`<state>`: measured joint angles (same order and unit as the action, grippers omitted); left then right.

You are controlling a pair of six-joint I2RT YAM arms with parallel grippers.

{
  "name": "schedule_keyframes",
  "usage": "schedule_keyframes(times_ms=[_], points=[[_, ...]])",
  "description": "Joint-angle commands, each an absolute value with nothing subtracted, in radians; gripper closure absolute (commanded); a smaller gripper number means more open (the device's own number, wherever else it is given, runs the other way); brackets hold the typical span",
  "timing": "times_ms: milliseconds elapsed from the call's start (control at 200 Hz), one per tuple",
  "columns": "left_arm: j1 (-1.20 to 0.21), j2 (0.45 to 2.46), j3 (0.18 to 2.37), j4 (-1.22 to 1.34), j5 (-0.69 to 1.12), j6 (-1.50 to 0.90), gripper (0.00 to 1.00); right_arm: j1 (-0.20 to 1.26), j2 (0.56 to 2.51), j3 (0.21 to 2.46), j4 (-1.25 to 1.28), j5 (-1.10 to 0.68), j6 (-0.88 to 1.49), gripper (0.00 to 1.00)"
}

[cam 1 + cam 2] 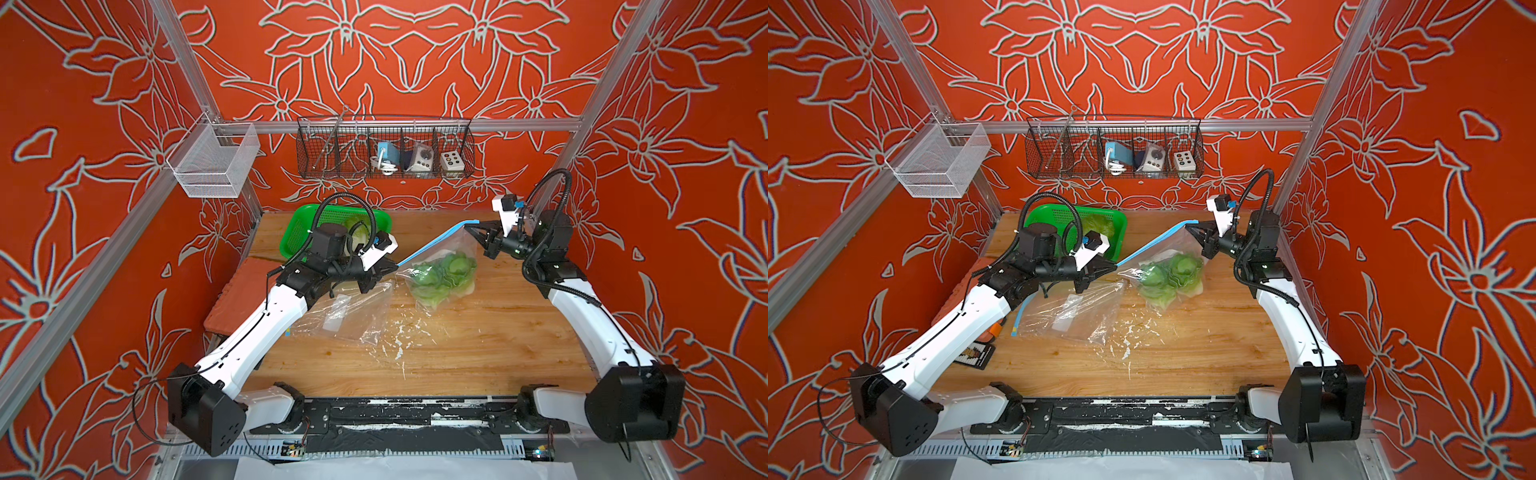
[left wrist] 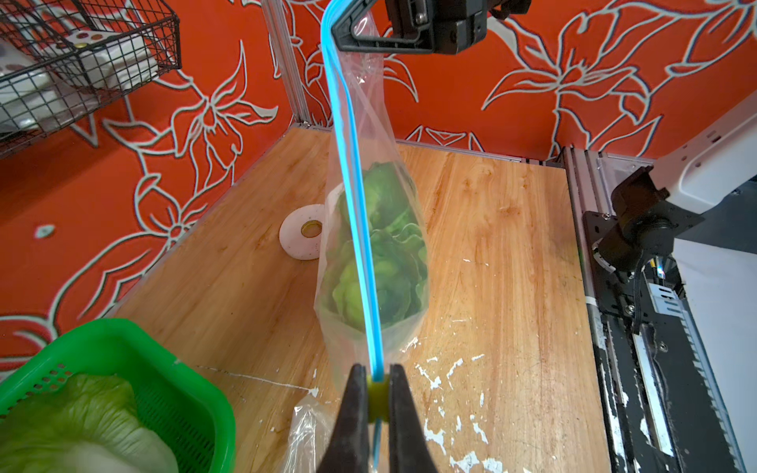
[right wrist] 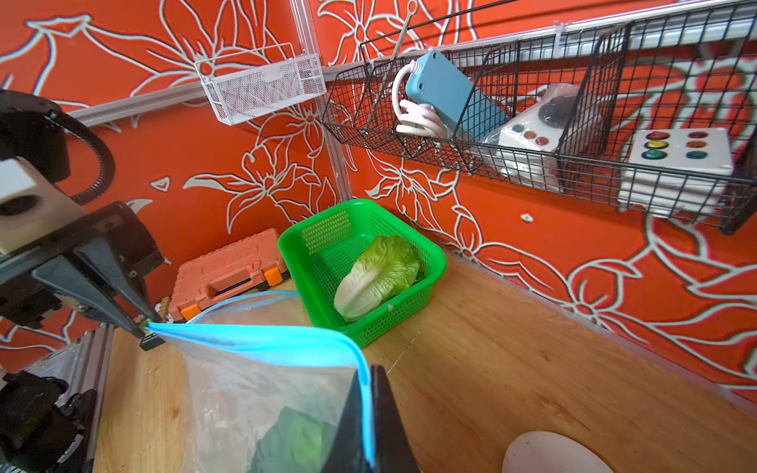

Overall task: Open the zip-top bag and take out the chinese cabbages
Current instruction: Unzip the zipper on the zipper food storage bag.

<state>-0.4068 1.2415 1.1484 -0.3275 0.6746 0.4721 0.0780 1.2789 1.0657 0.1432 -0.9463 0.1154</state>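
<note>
Left gripper (image 2: 376, 370) clenched on the yellow slider (image 2: 377, 395) of the zip-top bag (image 1: 451, 245), my arm stretched forward. Right gripper (image 3: 366, 379), reaching inward, clamps the opposite corner. Between them the chinese cabbages (image 1: 446, 270) sit bagged. Another head (image 3: 377, 274) lies in the green basket (image 3: 434, 254) beside my left.

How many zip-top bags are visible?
2. The filled bag hangs between the left gripper and right gripper; the empty bag lies on the table beside the left arm.

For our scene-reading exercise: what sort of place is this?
Likely a robot lab work cell, not a kitchen: an aluminium frame, patterned backdrop walls, and button boxes in a wire basket.
</note>
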Motion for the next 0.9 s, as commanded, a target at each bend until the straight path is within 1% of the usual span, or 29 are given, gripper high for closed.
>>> schedule_keyframes(times_ms=[0,80,175,195,260,285,345,390,510,595,751,896], points=[[-0.388,1.210,1.128,-0.391,0.669,0.483,0.98,0.056,1.287,1.121,0.209,-0.916,0.132,1.00],[-0.387,1.199,1.123,-0.392,0.666,0.479,0.98,0.057,1.305,1.143,0.183,-0.928,0.148,1.00],[-0.387,1.190,1.110,-0.343,0.659,0.432,0.99,0.056,1.324,1.168,0.140,-0.903,0.211,1.00],[-0.387,1.191,1.106,-0.328,0.663,0.416,0.99,0.057,1.327,1.171,0.132,-0.896,0.229,0.92],[-0.387,1.195,1.094,-0.272,0.670,0.350,0.99,0.058,1.327,1.173,0.113,-0.850,0.312,0.58],[-0.387,1.195,1.088,-0.243,0.674,0.323,0.99,0.059,1.323,1.168,0.106,-0.829,0.346,0.47],[-0.387,1.195,1.070,-0.187,0.697,0.265,1.00,0.062,1.297,1.144,0.115,-0.816,0.406,0.29],[-0.387,1.194,1.052,-0.139,0.728,0.230,1.00,0.069,1.271,1.122,0.127,-0.793,0.441,0.23],[-0.387,1.192,1.017,-0.060,0.778,0.182,1.00,0.083,1.219,1.132,-0.033,-0.668,0.526,0.20],[-0.388,1.200,1.013,-0.049,0.775,0.179,1.00,0.122,1.174,1.095,-0.062,-0.611,0.603,0.20],[-0.392,1.212,1.009,-0.042,0.776,0.182,1.00,0.280,1.145,1.115,-0.211,-0.467,0.615,0.22],[-0.394,1.218,1.012,-0.038,0.794,0.189,1.00,0.394,1.186,1.156,-0.256,-0.415,0.651,0.25]])
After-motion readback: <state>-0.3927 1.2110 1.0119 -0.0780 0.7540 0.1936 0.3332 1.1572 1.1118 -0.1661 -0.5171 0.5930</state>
